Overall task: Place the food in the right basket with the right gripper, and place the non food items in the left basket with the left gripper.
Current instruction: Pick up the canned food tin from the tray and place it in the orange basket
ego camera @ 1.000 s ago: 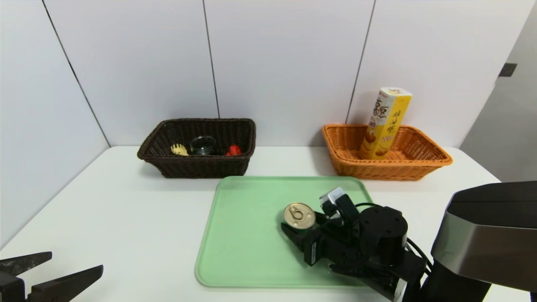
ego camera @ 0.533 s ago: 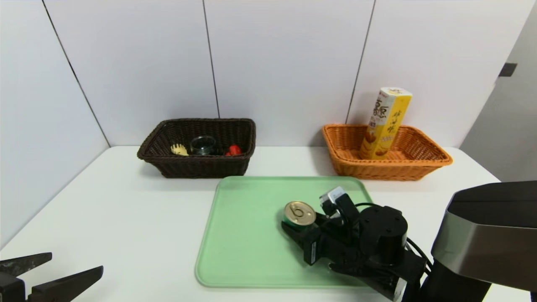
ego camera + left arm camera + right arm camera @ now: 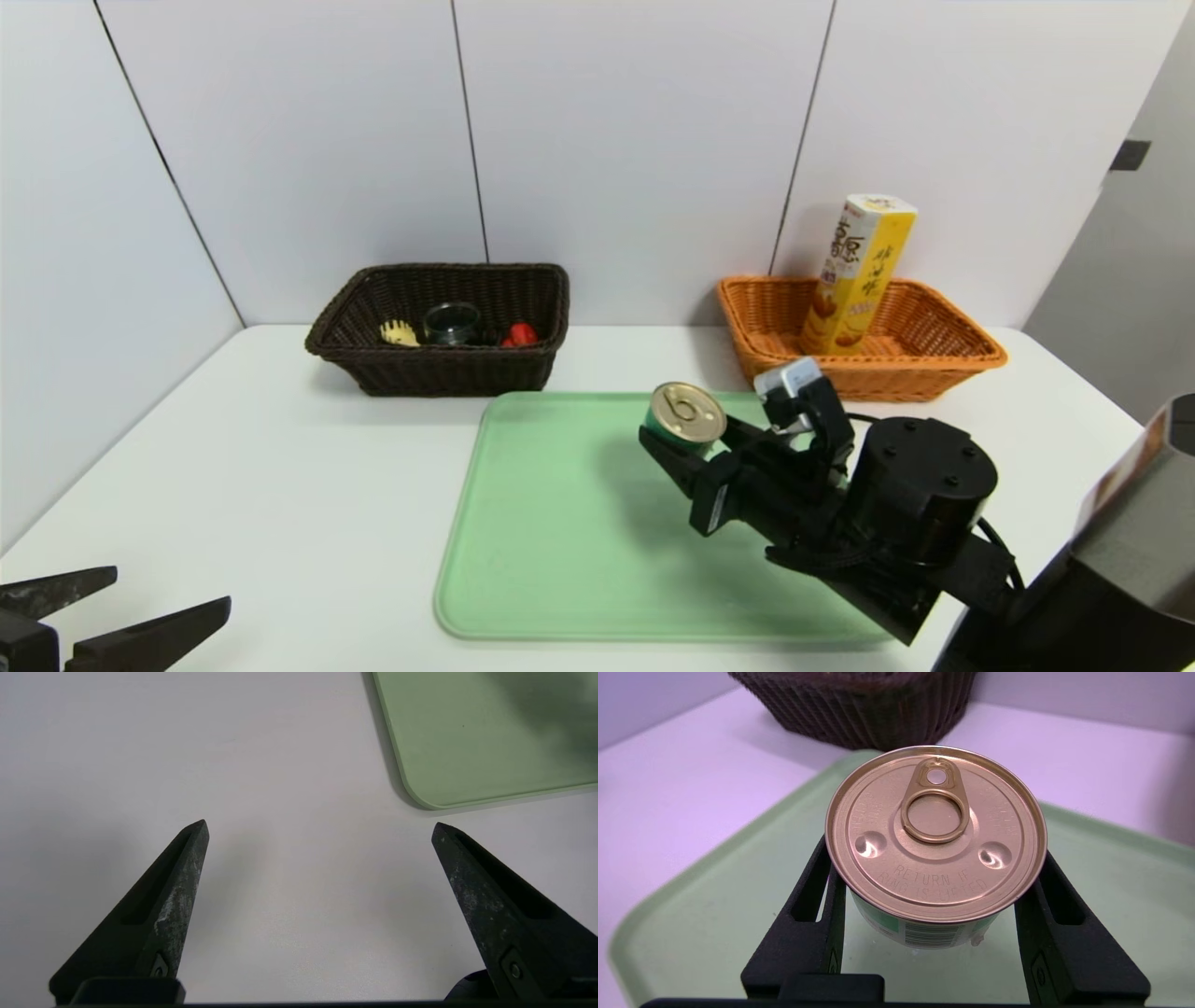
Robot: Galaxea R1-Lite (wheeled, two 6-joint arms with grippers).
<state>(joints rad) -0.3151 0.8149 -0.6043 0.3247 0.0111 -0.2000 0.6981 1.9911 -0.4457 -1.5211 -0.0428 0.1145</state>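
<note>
The right claw [image 3: 686,439] is gripping the small round tin [image 3: 686,417] by its sides, one black finger [image 3: 808,914] pressing each flank below the gold pull-tab lid. The tin is sitting upright in the grip, lid facing up, and is hanging clear above the far part of the green tray [image 3: 560,523]; its shadow is falling on the tray surface beneath it. The green-and-white label with a barcode is showing under the lid rim in the right wrist view.

The left claw [image 3: 103,611] is resting at the near left corner of the white bench [image 3: 280,485], well apart from the tray. Its two pointed fingers [image 3: 173,905] are spreading wide with nothing between them, and only bare bench and one rounded tray corner [image 3: 420,798] are lying ahead of it.

The orange-tan wicker basket [image 3: 934,359] is standing at the far right of the bench against the wall. The tall yellow six-sided carton [image 3: 857,275] is standing inside it, leaning slightly.

The dark brown wicker basket [image 3: 439,369] is standing at the far left of the bench. Inside it, the pale pasta fork [image 3: 400,332] is lying to the left, the round dark glass dish [image 3: 452,323] is sitting in the middle, and the red rubber duck [image 3: 521,334] is sitting to the right.
</note>
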